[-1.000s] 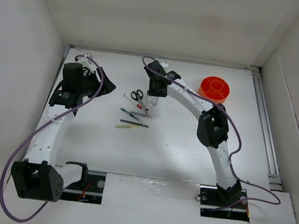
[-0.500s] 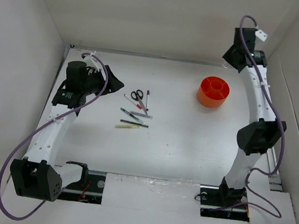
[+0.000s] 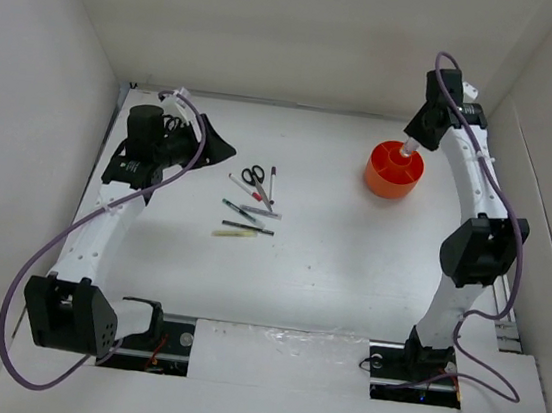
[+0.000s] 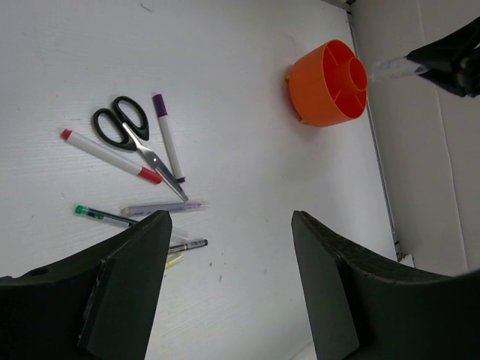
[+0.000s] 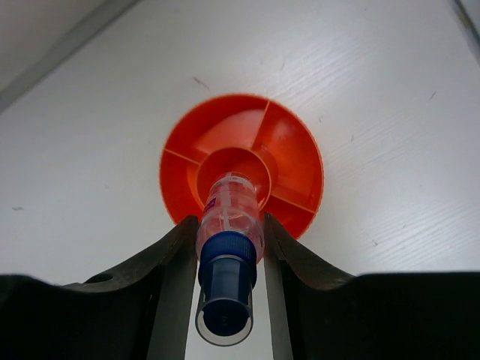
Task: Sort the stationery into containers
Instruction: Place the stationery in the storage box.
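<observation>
Item: clear tube (image 5: pixel 227 217), blue-capped, hanging end-down over the centre well of the orange cup (image 5: pixel 296 161). Change: the right gripper (image 5: pixel 227 259) has dropped from high behind the cup to just above it, so a release looks near. Its fingers are clenched on the tube. Scissors (image 4: pixel 120 124) and the pens (image 4: pixel 111 155) lie well left of the cup. Left gripper (image 4: pixel 229 277): spread wide, holding nothing.

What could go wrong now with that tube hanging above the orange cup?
The blue-capped tube in the right gripper hangs tilted over the orange organiser. Released like this, it might strike a divider and bounce out. If the arm lowers, the tube could push the cup over.
</observation>
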Action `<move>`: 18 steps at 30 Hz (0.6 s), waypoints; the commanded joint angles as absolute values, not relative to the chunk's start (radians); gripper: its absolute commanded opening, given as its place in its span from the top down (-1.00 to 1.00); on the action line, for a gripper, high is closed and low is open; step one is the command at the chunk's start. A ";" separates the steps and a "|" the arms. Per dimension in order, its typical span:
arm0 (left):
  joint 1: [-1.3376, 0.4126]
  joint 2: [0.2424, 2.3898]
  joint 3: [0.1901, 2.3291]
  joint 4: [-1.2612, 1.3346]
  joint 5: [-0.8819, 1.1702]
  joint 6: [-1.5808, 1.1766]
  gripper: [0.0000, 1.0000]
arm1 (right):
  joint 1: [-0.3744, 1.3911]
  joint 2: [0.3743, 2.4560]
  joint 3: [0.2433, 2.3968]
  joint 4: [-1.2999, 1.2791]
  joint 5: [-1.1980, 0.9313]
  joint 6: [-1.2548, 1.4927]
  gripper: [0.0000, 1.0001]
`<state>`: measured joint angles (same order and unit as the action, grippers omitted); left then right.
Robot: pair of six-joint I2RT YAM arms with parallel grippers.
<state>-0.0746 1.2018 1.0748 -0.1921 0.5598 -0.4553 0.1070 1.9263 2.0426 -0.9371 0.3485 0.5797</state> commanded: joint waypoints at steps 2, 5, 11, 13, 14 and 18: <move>-0.074 1.224 1.137 -0.109 0.614 -0.469 -0.24 | 0.120 1.881 1.984 -0.914 0.350 0.577 0.95; -0.095 1.244 1.152 -0.094 0.603 -0.480 -0.24 | 0.120 1.899 1.993 -0.914 0.350 0.568 0.95; -0.224 1.279 1.219 -0.149 0.453 -0.430 -0.24 | 0.120 1.928 2.014 -0.904 0.360 0.568 0.95; -0.233 1.279 1.210 -0.149 0.440 -0.430 -0.24 | 0.120 1.939 2.005 -0.904 0.360 0.568 0.89; -0.233 1.279 1.210 -0.140 0.440 -0.430 -0.24 | 0.120 1.939 2.005 -0.904 0.360 0.568 0.89; -0.233 1.279 1.178 -0.140 0.440 -0.430 -0.24 | 0.120 1.962 2.023 -0.894 0.360 0.558 0.89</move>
<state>-0.2398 1.2922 1.1728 -0.1577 0.4610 -0.4458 0.1192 1.9465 1.9705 -0.9310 0.3412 0.5720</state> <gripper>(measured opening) 0.622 0.426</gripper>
